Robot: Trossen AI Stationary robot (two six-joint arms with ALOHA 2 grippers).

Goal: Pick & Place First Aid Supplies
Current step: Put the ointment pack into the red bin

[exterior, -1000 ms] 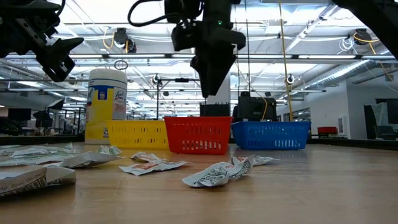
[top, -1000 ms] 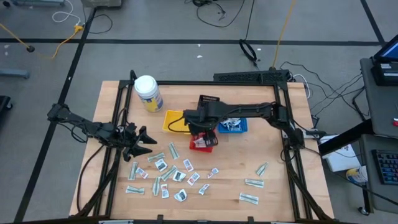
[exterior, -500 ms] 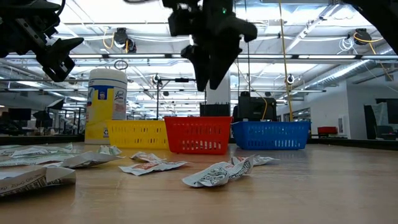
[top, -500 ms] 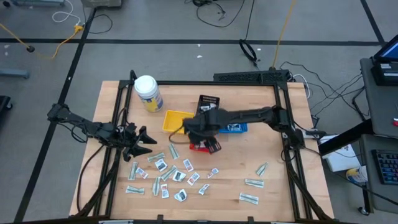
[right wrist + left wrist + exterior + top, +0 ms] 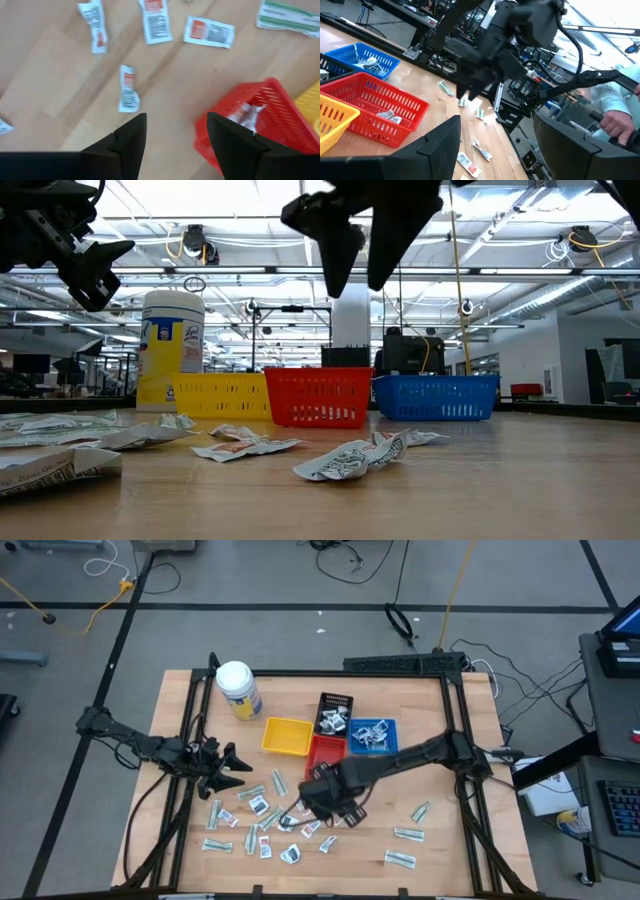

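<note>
The first aid supplies [image 5: 262, 818] are small flat packets lying loose on the wooden table's near half, with a few more at the near right [image 5: 404, 834]. Some lie in the red tray [image 5: 260, 100], the blue tray [image 5: 373, 736] and the black tray [image 5: 335, 712]. My right gripper [image 5: 322, 802] hangs open above the scattered packets, pointing steeply down, just nearer than the red tray; nothing is between its fingers [image 5: 125, 142]. My left gripper [image 5: 232, 768] waits open at the table's left, held level, clear of the packets.
A white jar with a yellow label [image 5: 238, 690] stands at the far left. The yellow tray [image 5: 285, 736] sits left of the red one. Black frame rails run along the table's left and right edges. Bare wood lies between the two packet groups [image 5: 375, 830].
My right gripper has swung from above the red tray toward the table's near edge, rolling a little as it went. It now hangs over the loose packets. The trays and packets lie as before.
</note>
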